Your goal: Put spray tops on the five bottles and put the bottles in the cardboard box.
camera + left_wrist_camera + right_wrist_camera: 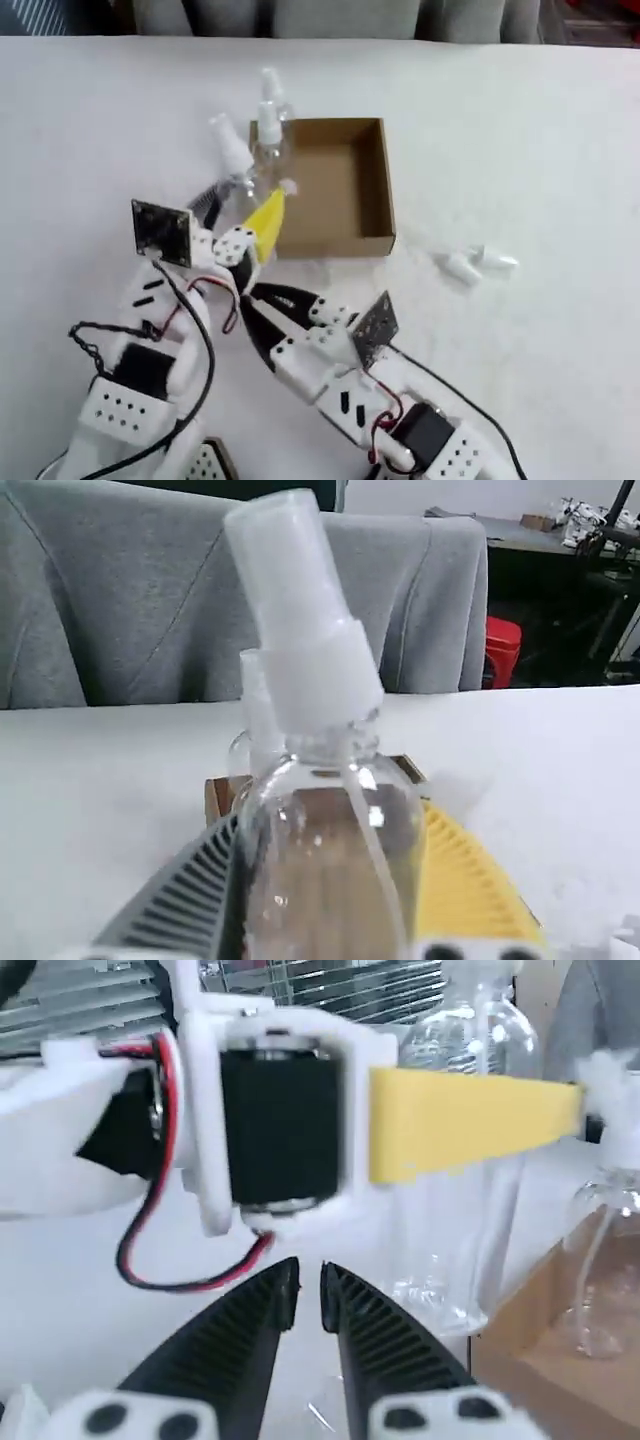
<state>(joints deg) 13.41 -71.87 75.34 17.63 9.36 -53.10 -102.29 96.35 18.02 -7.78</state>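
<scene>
Left hand (pixel 243 207) clamps a capped bottle (pixel 330 850) beside the cardboard box (pixel 386 180). Right hand (pixel 308 1295) is nearly closed and empty. The box isn't empty, and loose spray tops (pixel 465 265) lie on the surface (pixel 540 150). About half of the task remains.

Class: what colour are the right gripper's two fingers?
Black, best seen in the right wrist view of the right gripper.

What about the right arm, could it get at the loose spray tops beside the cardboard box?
Probably yes. The right gripper is empty, and only bare table lies between it and the spray tops. It points away from them, so it would have to swing round.
</scene>
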